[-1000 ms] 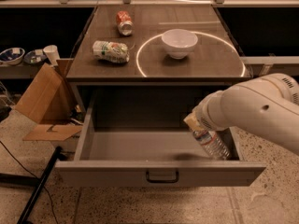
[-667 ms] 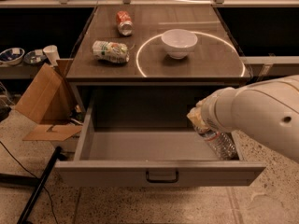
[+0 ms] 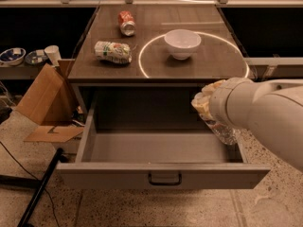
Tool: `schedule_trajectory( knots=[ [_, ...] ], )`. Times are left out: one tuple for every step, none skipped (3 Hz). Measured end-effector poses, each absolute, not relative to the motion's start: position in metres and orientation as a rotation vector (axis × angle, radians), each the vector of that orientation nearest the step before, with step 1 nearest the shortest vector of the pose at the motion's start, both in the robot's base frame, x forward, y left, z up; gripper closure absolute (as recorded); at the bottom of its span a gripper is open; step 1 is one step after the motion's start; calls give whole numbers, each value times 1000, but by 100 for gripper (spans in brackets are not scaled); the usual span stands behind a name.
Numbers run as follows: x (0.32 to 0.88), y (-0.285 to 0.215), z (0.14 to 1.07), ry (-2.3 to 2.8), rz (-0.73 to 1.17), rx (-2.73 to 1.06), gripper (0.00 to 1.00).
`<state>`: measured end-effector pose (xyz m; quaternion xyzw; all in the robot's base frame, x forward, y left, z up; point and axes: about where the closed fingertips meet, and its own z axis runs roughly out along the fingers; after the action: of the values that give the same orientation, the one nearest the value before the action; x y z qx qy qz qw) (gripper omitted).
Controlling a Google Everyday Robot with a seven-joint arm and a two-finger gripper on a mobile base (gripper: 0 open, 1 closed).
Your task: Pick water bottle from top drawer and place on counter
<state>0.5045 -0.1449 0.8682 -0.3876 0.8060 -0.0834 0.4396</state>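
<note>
The top drawer [image 3: 118, 175] stands pulled open below the counter [image 3: 213, 63], its black handle [image 3: 164, 179] at the front centre. My gripper [image 3: 206, 104] is over the drawer's right side, mostly hidden by my white arm; its yellowish fingers [image 3: 203, 109] show at the arm's left end. It is shut on the water bottle [image 3: 226, 132], a clear ribbed bottle that slants down and right from the fingers, held above the drawer floor near the right wall. Its cap is hidden.
On the counter stand a white bowl [image 3: 182, 43] inside the white circle line, a white-and-green packet [image 3: 112, 51] and a red soda can [image 3: 126, 22]. Cardboard [image 3: 42, 96] leans at the left. A black pole [image 3: 40, 188] lies on the floor.
My arm has moved right and up with the water bottle, which has risen off the drawer floor. The objects on the counter have not moved.
</note>
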Motion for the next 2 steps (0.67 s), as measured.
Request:
schedule_trajectory(
  knots=[
    [514, -132, 906, 1909, -258, -980, 100],
    [515, -114, 948, 1843, -352, -1013, 100]
  ],
)
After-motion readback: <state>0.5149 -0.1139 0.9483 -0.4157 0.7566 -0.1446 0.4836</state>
